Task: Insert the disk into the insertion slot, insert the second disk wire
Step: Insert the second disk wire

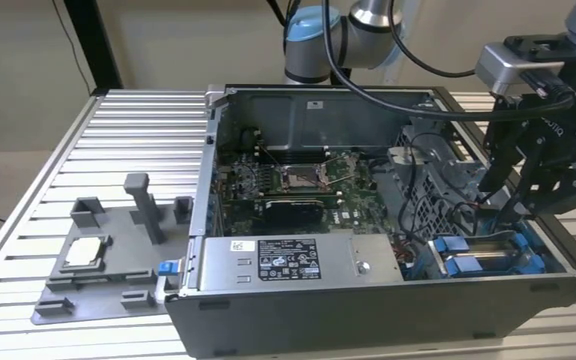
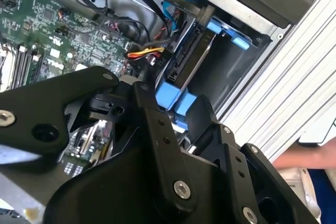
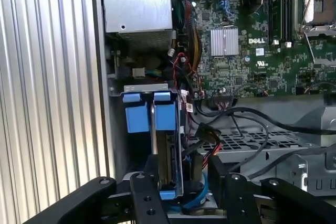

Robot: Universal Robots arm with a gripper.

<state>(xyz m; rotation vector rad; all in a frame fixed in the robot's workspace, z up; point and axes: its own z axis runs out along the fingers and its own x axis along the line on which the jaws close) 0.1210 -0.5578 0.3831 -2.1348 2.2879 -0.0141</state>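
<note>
Disk (image 3: 168, 156) sat on edge, partway into insertion slot (image 3: 142, 85); jaws hung open above it (not clamped). My worry: skewed push jamming blue carrier (image 3: 166, 110) in slot, or pinching loose wires (image 3: 209, 136) just beside it.

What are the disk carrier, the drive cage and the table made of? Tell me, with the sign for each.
Disk carrier: probably plastic; bright blue, smooth moulded tabs.
Drive cage: sheet metal by the look; dull grey, punched with rows of small holes.
Table: likely aluminium; pale silver, matte, ribbed with long parallel slots.
</note>
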